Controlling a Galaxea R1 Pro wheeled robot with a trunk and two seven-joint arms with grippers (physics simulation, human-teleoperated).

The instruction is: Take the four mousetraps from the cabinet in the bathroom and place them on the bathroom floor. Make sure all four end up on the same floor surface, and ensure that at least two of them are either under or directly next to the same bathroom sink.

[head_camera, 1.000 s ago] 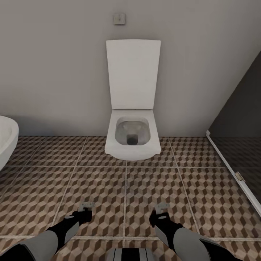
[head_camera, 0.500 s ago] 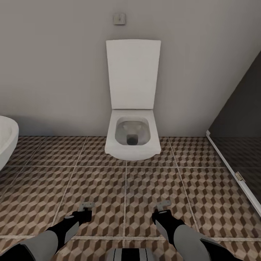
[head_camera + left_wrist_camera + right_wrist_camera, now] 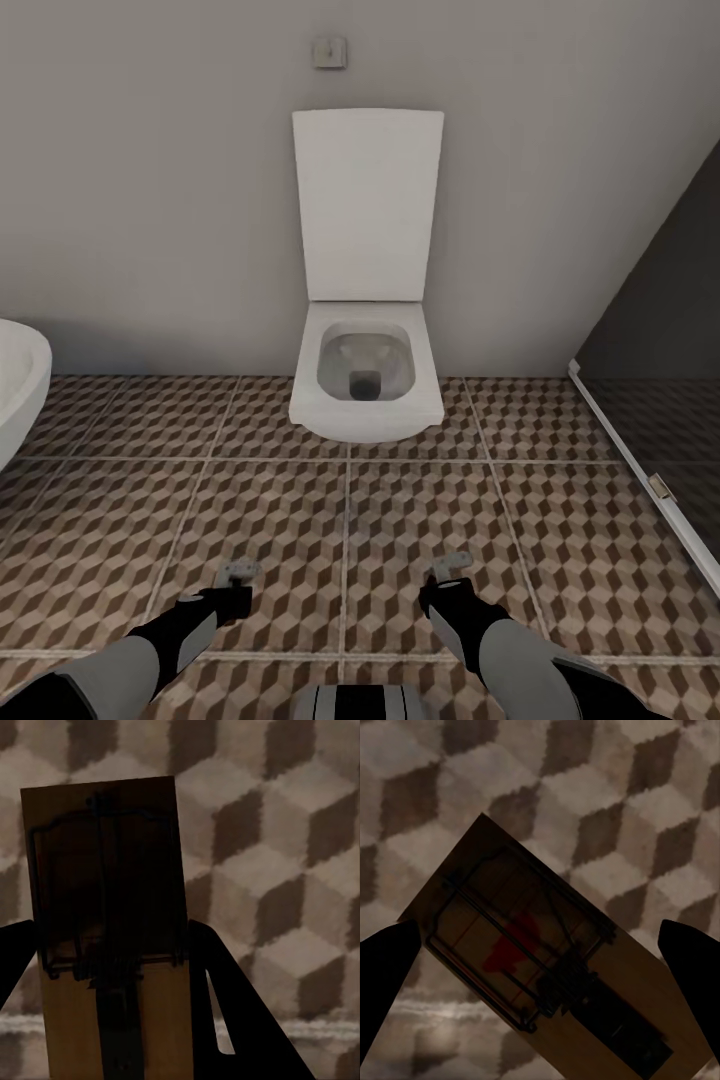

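- Against a second ago, the right gripper (image 3: 452,570) sits a touch lower and turned; the left gripper (image 3: 238,574) also dropped slightly.
- Both arms reach forward and down over the bathroom floor (image 3: 560,560), short of the toilet (image 3: 366,385).
- The left gripper pinches a mousetrap (image 3: 112,937) between its fingers (image 3: 225,1020).
- The right gripper's fingers (image 3: 690,960) are spread wide, a second mousetrap (image 3: 540,960) held askew between them.
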